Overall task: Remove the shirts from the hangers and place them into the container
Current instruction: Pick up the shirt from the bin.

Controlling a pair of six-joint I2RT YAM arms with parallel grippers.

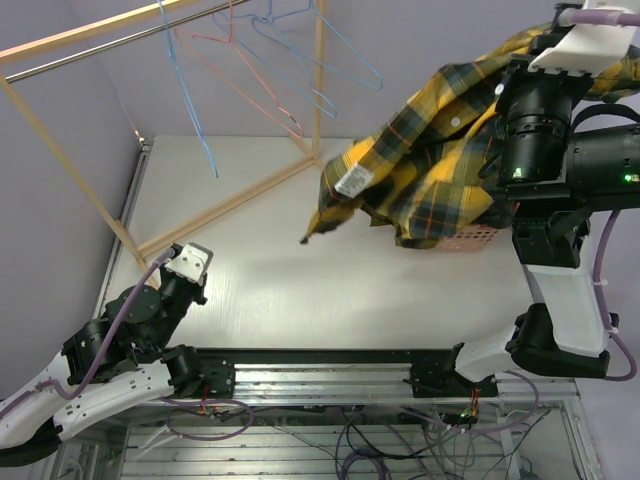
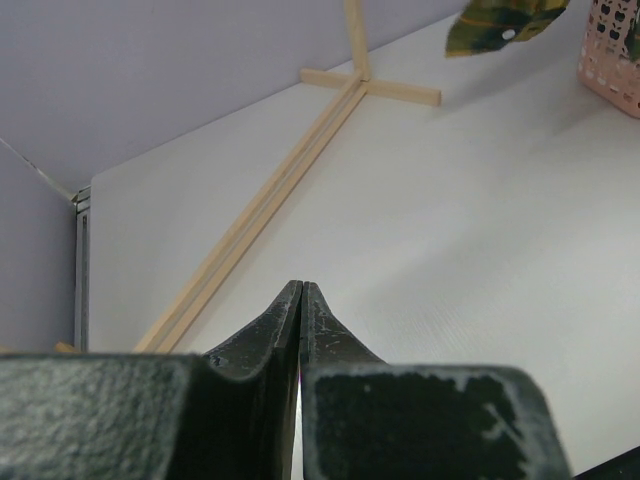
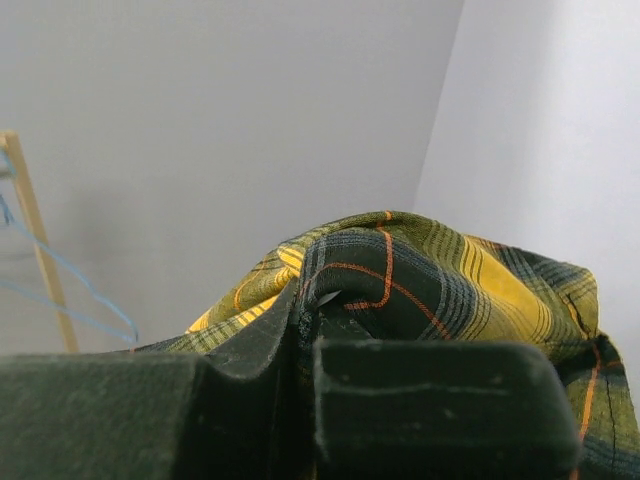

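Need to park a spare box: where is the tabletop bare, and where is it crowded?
Bare: the broad middle of the table, bordered by the rack base on the left, the shut left end effector near-left, and the plaid shirt on the right. Crowded: far right, where the shirt hangs from the right end effector over the pink basket.

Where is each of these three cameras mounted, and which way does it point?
Top external: above and behind the arms, looking down on the table; both arms show, the right raised with the plaid shirt above the pink basket.
Left wrist: low over the table, facing across it to the wooden rack foot; the left fingers show, shut.
Right wrist: held high, facing the wall; the right fingers show, shut on the shirt.
Shared: all three see the shirt.
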